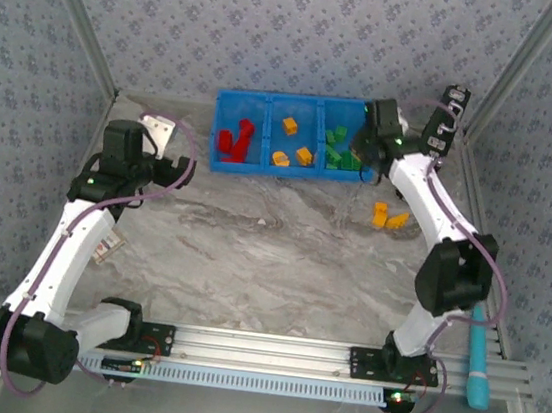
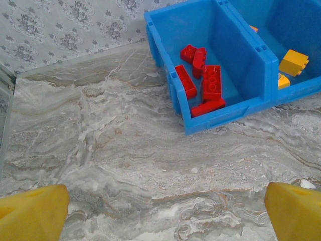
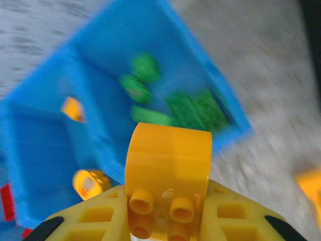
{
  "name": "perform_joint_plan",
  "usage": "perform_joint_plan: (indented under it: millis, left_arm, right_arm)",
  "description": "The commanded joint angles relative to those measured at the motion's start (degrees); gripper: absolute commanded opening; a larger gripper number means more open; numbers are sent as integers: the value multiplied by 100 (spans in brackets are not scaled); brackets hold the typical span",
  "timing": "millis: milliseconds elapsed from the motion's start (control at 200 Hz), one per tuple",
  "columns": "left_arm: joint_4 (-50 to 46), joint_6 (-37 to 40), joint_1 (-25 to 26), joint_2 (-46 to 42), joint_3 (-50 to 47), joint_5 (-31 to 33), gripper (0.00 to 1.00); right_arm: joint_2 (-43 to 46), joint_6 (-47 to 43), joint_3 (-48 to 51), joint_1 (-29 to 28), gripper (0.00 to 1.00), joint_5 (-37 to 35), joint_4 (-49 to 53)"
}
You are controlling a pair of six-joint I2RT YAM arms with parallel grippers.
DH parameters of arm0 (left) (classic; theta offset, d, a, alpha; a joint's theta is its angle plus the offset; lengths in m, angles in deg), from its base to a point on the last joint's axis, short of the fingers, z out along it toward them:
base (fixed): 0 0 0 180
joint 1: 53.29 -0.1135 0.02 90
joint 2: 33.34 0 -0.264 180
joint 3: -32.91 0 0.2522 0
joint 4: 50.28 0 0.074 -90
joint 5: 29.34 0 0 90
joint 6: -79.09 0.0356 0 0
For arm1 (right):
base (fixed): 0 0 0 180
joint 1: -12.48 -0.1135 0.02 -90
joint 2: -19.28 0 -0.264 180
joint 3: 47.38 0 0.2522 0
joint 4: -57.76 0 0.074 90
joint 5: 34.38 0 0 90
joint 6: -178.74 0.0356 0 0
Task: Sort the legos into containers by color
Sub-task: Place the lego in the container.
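Observation:
The blue bin (image 1: 269, 96) stands at the back with three compartments: red legos (image 1: 234, 139) on the left, orange-yellow legos (image 1: 293, 148) in the middle, green legos (image 1: 338, 152) on the right. My right gripper (image 3: 168, 213) is shut on an orange-yellow lego (image 3: 168, 160), hovering over the bin's near right part (image 1: 374, 143), above the green legos (image 3: 190, 108). Two more orange-yellow legos (image 1: 388, 217) lie on the table right of the bin. My left gripper (image 2: 163, 216) is open over bare table, short of the red legos (image 2: 210, 83).
A black upright case (image 1: 448, 117) stands at the back right corner. A teal-handled tool (image 1: 478, 362) lies by the right rail. A small tag (image 1: 110, 247) lies under the left arm. Patterned walls close in on three sides.

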Motion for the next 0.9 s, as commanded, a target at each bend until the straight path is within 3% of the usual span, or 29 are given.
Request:
perform_joint_plan:
  millis: [0,180,320,475,685,780,895]
  left_arm:
    - [133,7,-20,-173,172,-99,100]
    - [86,-121,-25,-299,217,-280,100]
    - [92,-151,-23,-371,185,-494,100]
    - [177,-229,-9,-332,173,-695,100]
    - [164,-221,-7,-337,186,-668,100]
    - [89,-159,-5,-332,236,-775,100]
    - [1,-87,-7,-390,343,-801,100]
  right_arm:
    - [-523,-1976,-717,-331,24,-289,-1031]
    - [-1649,-2876,-1896,-560,26,538,-1899]
    - [-2883,-3533,-3523,-688,26,937,-1083]
    - [-3743,-3891,-4257,-760,27,776,-897]
    - [-4237,-4180,-4563,-843,32,801,-576]
    - [-4207,-4476,-4469,-927,45,771,-341]
    - [-3824,-4687,-4060,-971,52,764,-389]
